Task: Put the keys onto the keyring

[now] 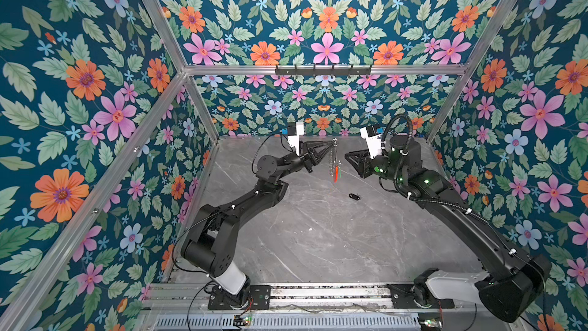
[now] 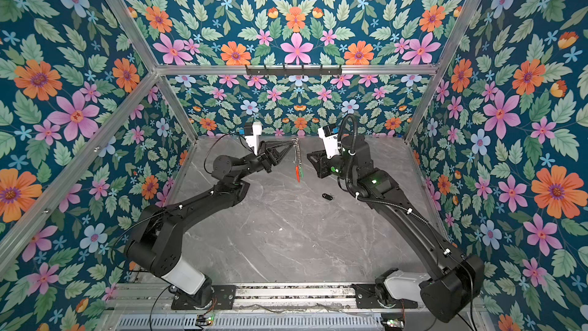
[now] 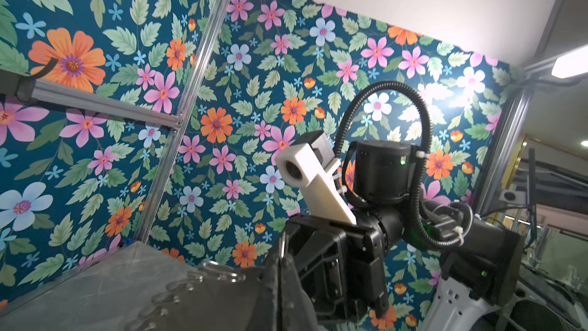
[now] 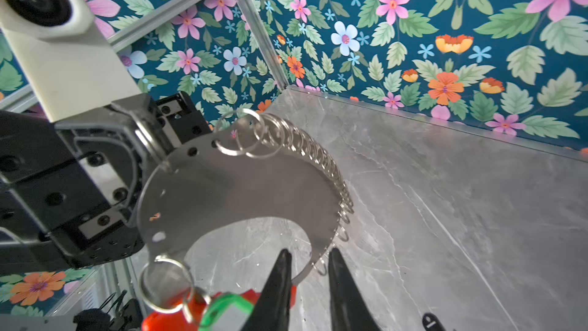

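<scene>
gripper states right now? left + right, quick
Left gripper: closed on the keyring, which hangs from it.
Right gripper: open, holding nothing.

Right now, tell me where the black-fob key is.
In both top views the black-fob key lies on the table, right of centre, near the hanging keyring.

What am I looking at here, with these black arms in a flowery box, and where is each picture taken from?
Two robot arms stand in a flower-papered booth. Two pictures look down from overhead; the others come from cameras on each arm's wrist. The left gripper is pinched shut on the keyring, a grey hoop fringed with small rings, holding it above the grey table. The green-tagged key hangs from it. The black-fob key lies on the table. The right gripper, jaws apart, holds nothing.
</scene>
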Tool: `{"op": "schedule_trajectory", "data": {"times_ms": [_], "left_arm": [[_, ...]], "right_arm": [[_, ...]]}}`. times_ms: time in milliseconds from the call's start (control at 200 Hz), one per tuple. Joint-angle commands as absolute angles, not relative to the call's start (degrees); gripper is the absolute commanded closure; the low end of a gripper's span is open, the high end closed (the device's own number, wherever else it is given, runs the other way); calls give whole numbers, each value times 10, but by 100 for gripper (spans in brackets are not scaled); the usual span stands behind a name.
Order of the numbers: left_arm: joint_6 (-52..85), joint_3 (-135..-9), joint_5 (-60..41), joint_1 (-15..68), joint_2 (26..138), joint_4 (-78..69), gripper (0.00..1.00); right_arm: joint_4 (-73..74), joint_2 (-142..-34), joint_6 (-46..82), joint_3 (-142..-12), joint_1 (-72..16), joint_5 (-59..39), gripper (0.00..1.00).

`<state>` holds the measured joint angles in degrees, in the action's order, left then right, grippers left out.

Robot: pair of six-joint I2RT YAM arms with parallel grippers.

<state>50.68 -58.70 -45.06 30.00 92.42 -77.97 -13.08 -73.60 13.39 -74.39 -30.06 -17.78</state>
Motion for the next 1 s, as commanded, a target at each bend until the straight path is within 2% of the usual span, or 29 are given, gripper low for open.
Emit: {"op": "schedule_trajectory", "data": {"times_ms": [0,435,720,995], "left_arm": [[559,-588,-405,301,925,-838,100],[588,-570,-257,346,880,-738,100],[544,-611,-99,387,788,-424,100],[532,-616,-87,387,774,-397,100]], "right_arm": [[-88,-749,152,-759,-311,-216,77],[-75,-778,164,-779,-327,-238,78],[-78,-774,165,-780,-327,-233,78],[-81,-774,167,-778,-327,-232,79]]}}
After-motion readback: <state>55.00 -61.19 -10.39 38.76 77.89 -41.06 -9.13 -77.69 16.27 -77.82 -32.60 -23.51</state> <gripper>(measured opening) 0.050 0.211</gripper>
